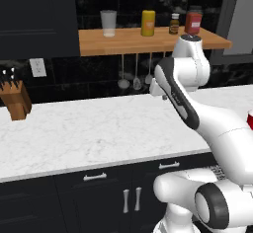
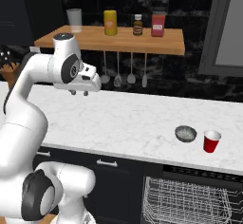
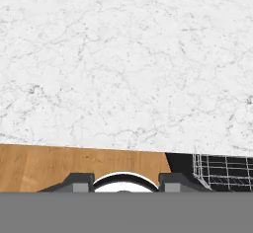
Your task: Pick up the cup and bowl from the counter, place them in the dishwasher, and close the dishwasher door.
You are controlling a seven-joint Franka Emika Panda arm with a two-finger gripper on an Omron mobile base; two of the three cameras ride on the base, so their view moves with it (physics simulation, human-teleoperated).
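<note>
The red cup (image 2: 211,141) stands upright on the white marble counter (image 2: 118,116) at the right, and its edge shows as a red sliver (image 1: 250,119) in the left base view. Just left of it sits the grey bowl (image 2: 185,133), close beside it. My gripper (image 2: 79,93) hangs above the counter's left part, well to the left of both, pointing down. In the hand view its fingers (image 3: 81,182) stand apart over bare marble (image 3: 123,64) with nothing between them: it is open. Below the counter the dishwasher's wire rack (image 2: 190,199) is pulled out. The dishwasher door is open, lowered beneath the rack.
A wooden shelf (image 2: 123,40) on the back wall carries a clear tumbler (image 2: 74,20), a yellow jar (image 2: 110,22) and other jars, with utensils (image 2: 117,78) hanging below. A knife block (image 1: 16,98) stands at the counter's far left. Dark cabinets (image 1: 99,197) run under the counter.
</note>
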